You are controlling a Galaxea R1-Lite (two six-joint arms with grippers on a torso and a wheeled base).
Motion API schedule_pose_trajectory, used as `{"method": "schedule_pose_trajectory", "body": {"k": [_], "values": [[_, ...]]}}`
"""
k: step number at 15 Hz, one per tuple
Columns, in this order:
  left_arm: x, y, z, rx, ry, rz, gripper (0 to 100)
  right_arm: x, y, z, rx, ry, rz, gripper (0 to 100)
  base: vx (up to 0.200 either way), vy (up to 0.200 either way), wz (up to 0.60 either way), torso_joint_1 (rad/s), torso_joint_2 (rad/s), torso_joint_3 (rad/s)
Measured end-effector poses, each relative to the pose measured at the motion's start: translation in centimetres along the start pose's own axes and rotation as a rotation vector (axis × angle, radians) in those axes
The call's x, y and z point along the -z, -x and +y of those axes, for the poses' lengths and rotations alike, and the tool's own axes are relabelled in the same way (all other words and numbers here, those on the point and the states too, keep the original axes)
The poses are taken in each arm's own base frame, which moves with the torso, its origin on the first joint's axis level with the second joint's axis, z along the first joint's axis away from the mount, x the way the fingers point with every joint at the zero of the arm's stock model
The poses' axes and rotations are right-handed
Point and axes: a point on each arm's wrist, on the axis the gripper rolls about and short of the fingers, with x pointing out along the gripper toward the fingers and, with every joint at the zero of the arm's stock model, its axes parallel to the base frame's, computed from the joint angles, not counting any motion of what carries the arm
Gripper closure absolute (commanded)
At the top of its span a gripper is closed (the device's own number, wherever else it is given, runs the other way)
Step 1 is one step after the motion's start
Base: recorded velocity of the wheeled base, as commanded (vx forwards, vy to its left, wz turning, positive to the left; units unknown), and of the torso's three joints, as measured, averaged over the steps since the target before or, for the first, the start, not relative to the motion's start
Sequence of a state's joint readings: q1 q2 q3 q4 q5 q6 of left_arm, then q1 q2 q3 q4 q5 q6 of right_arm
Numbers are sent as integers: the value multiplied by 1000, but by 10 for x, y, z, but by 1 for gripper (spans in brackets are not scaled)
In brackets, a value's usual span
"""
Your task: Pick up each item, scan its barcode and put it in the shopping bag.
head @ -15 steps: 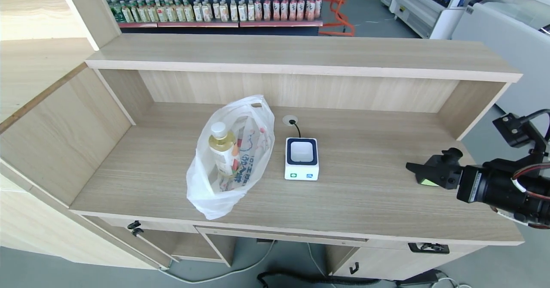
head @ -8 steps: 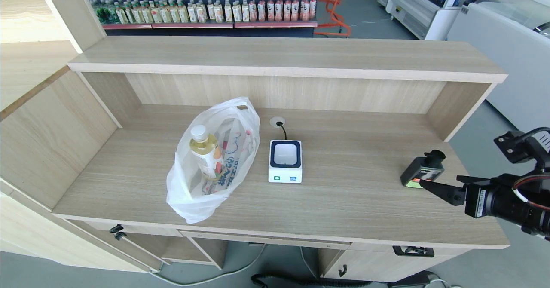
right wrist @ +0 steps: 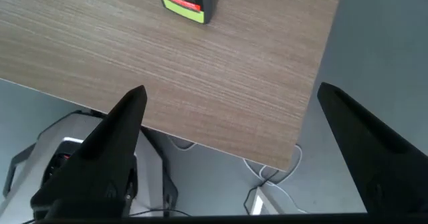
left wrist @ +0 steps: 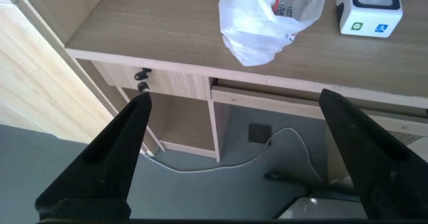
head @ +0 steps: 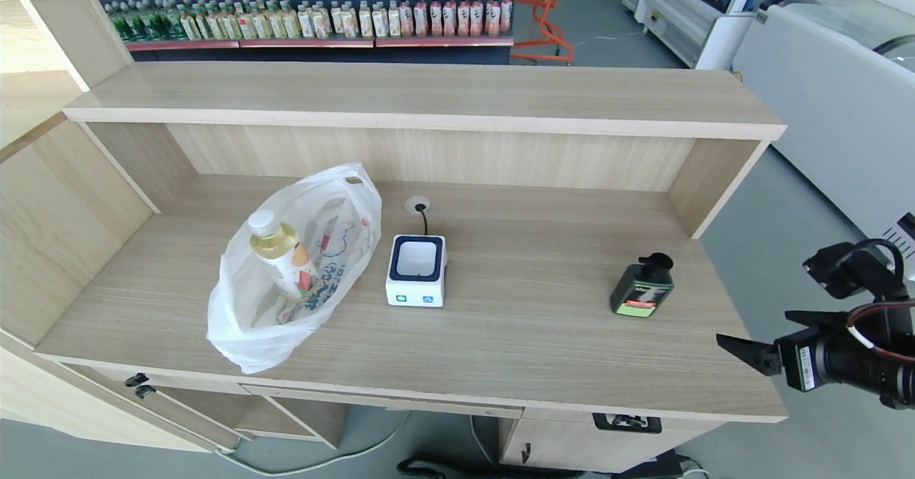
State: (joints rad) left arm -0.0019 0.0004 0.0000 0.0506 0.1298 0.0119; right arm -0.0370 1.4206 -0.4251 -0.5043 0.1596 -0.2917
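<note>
Backing the right gripper away from the dark pump bottle, which is left standing on the counter.

A second ago the gripper sat right at the bottle. Now it hangs off the counter's right end, well apart from it, with its jaws spread and holding nothing. The whole head view has also slid sideways, which is the camera moving, not the goods. The bottle stands upright, far right of the barcode scanner and the white shopping bag, which already holds a tea bottle. It probably still needs grasping, scanning and bagging. The left gripper hangs open off the counter's near edge. The bottle's label shows red and green bands, its print too small to read.
</note>
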Motion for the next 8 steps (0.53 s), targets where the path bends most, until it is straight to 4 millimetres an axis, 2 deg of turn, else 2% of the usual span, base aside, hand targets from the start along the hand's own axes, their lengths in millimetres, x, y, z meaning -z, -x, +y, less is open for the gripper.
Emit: {"method": "schedule_pose_trajectory", "body": {"k": [4,6,8], "values": [[0,0,0,0,1,0,0,-2,-11,-4,21,138,31,0,0,0,0,0,0,0],[0,0,0,1,1,0,0,-2,-26,-3,-9,188,74,0,0,0,0,0,0,0],[0,0,0,0,1,0,0,-12,-45,0,-43,213,88,0,0,0,0,0,0,0]]}}
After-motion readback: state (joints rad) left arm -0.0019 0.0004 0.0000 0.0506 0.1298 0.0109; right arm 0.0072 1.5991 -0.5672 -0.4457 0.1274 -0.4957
